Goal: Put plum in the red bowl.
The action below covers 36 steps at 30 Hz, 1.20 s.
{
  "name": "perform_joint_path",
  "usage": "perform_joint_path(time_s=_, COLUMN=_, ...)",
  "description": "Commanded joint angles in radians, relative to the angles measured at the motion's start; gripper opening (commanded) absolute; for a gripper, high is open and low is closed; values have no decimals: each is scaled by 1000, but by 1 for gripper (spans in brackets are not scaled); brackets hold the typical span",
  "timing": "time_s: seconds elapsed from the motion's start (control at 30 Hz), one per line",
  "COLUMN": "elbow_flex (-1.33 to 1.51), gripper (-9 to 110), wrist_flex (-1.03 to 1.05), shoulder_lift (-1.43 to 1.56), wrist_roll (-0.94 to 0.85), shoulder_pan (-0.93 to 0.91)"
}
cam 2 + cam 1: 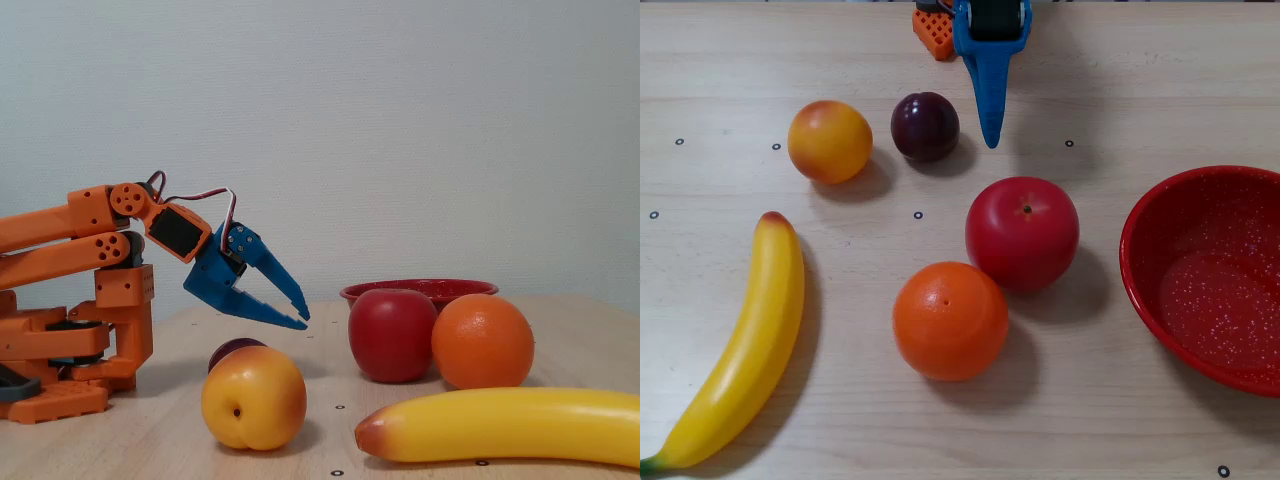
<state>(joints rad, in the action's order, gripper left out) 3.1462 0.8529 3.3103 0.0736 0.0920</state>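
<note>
The small dark purple plum [925,126] rests on the wooden table, between the peach and my blue gripper [990,140]. In the fixed view the plum [230,350] peeks out behind the peach. The gripper [305,321] hovers above the table just right of the plum in the overhead view, pointing down and forward. Its jaws are shut, tips together, with nothing held. The glossy red bowl [1137,272] with white speckles sits at the right edge, empty; only its rim [420,288] shows behind the apple in the fixed view.
A yellow-orange peach [830,141] lies left of the plum. A red apple [1022,232] and an orange [950,320] sit between the plum and the bowl. A banana [740,350] lies at the left. The orange arm base [70,340] stands behind.
</note>
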Motion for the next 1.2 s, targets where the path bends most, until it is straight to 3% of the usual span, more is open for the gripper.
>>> perform_joint_path(time_s=0.0, elbow_flex=40, gripper=0, wrist_flex=5, shoulder_lift=23, wrist_roll=12, shoulder_pan=-21)
perform_joint_path(time_s=0.7, elbow_flex=11, gripper=0, wrist_flex=11, shoulder_lift=9, wrist_roll=-35, shoulder_pan=-37)
perform_joint_path(time_s=1.17, elbow_flex=-451, gripper=0, wrist_flex=262, shoulder_lift=-272, wrist_roll=-173, shoulder_pan=-89)
